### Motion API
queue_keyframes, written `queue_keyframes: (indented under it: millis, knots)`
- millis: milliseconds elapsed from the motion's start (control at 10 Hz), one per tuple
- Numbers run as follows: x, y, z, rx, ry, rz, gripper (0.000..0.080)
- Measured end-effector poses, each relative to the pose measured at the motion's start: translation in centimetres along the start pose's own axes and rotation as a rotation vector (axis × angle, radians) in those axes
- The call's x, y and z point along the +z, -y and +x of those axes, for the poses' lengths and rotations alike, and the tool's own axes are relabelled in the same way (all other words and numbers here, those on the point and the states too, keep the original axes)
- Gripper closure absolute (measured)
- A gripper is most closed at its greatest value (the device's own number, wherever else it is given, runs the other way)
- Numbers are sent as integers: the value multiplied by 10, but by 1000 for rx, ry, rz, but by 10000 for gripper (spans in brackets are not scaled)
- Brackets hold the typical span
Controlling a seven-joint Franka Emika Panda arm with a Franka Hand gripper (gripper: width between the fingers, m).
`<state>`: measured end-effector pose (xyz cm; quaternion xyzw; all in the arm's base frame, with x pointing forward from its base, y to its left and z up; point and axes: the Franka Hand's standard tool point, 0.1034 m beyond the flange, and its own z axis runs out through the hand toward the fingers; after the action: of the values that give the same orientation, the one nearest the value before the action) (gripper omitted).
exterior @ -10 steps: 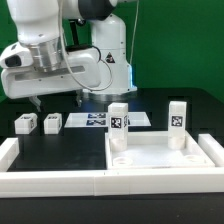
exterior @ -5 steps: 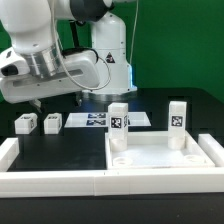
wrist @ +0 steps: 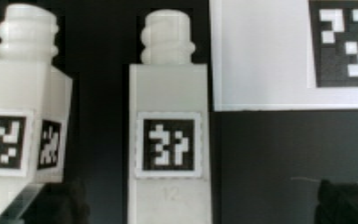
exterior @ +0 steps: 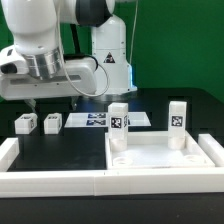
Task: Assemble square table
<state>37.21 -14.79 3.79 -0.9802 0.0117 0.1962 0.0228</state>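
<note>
The square table's white slab (exterior: 160, 163) lies at the exterior view's lower right, with two leg blocks (exterior: 118, 126) (exterior: 178, 122) standing upright on its far corners. Two more leg blocks (exterior: 25, 124) (exterior: 52, 122) lie loose on the black table to the left. My gripper (exterior: 55, 101) hangs open above these two, not touching them. In the wrist view the gripper (wrist: 197, 205) is open, and one lying leg block (wrist: 169, 125) sits between its dark fingertips (wrist: 345, 200). The other leg block (wrist: 25, 110) lies beside it, outside the fingers.
The marker board (exterior: 98, 119) lies flat to the right of the loose legs and shows in the wrist view (wrist: 282, 50). A long low white barrier wall (exterior: 50, 182) runs along the front and up the left side. The robot's base (exterior: 108, 60) stands at the back.
The arm's upper links have shifted and the hand has sunk slightly over the two loose leg blocks. No part on the table has moved.
</note>
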Motion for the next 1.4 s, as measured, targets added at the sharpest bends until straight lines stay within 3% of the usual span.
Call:
queue_keyframes:
  millis: [500,800,1100,1300,1400]
  knots:
    - [1,2,1,-9,0,6,150]
    - [9,-6,6,37,-58,-33,150]
    - [10,-4,6,20,-32,-28,150]
    - [13,0,1,14,100,-4,150]
    - [16,-2,7,5,121,-11,150]
